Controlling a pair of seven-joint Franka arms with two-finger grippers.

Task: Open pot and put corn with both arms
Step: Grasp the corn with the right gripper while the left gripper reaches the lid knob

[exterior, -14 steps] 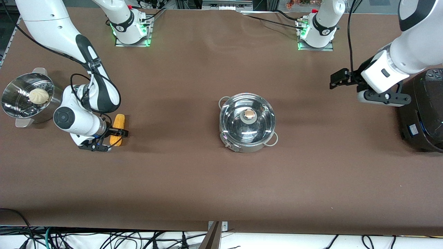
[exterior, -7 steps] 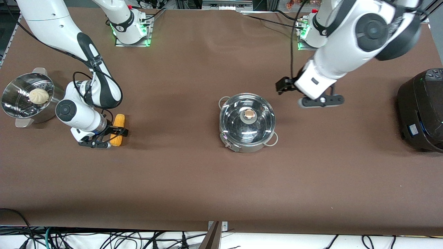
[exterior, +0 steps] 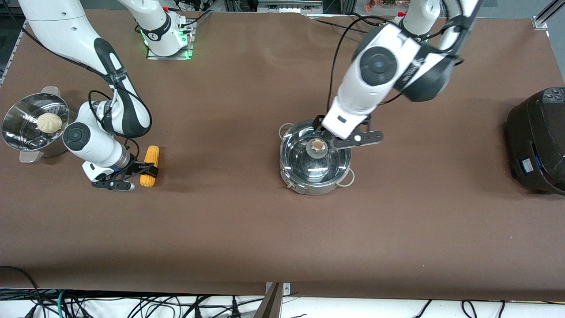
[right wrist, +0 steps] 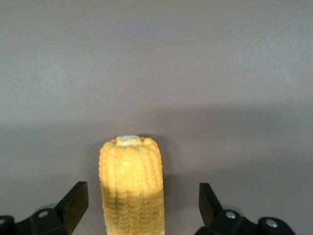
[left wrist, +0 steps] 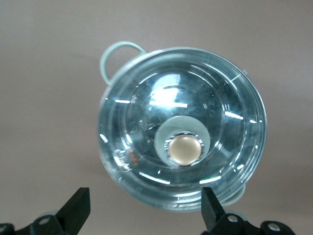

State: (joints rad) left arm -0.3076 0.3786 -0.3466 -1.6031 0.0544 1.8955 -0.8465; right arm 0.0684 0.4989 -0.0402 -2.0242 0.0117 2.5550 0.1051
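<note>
The steel pot stands mid-table with its glass lid on, tan knob up. My left gripper hangs open over the pot's rim on the robots' side. In the left wrist view the lid and knob lie ahead of the open left gripper, not touched. The yellow corn lies on the table toward the right arm's end. My right gripper is open and straddles it. In the right wrist view the corn sits between the spread fingers of the right gripper.
A perforated steel steamer bowl with a pale bun stands at the right arm's end of the table. A big black cooker stands at the left arm's end. The brown table top is bare nearer the camera.
My left arm has swung from beside the black cooker to over the pot. My right gripper has shifted slightly toward the steamer bowl and stays round the corn.
</note>
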